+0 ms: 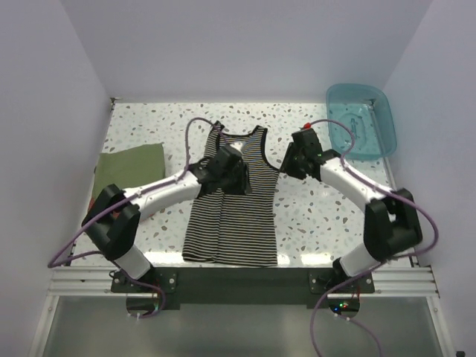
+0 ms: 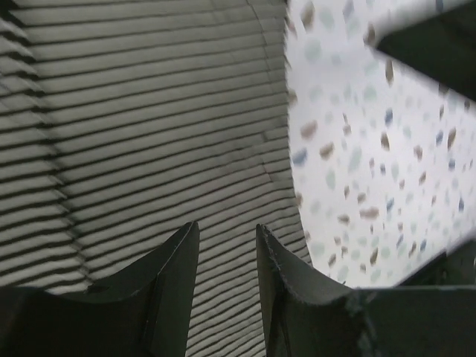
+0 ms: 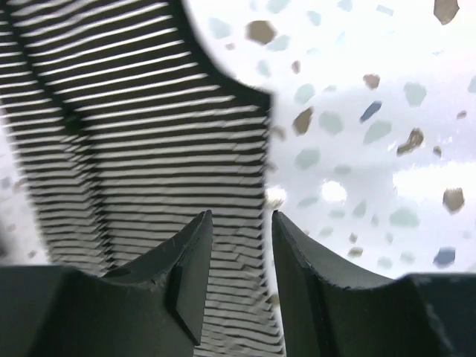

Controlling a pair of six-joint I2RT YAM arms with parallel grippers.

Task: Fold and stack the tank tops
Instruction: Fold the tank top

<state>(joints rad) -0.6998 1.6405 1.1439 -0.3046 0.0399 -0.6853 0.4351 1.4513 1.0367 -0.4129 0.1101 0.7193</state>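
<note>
Striped tank top [image 1: 232,219] flat on table [image 1: 320,216] | left gripper [image 2: 227,234] jaws slightly apart, holding nothing, above cloth, its edge just right of them | right gripper [image 3: 242,223] jaws slightly apart above cloth edge, bare table rightward.

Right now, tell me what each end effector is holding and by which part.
Nothing is held. The left end effector and the right end effector both stand open over the striped tank top, and its fabric shows unpinched through each gap.
</note>
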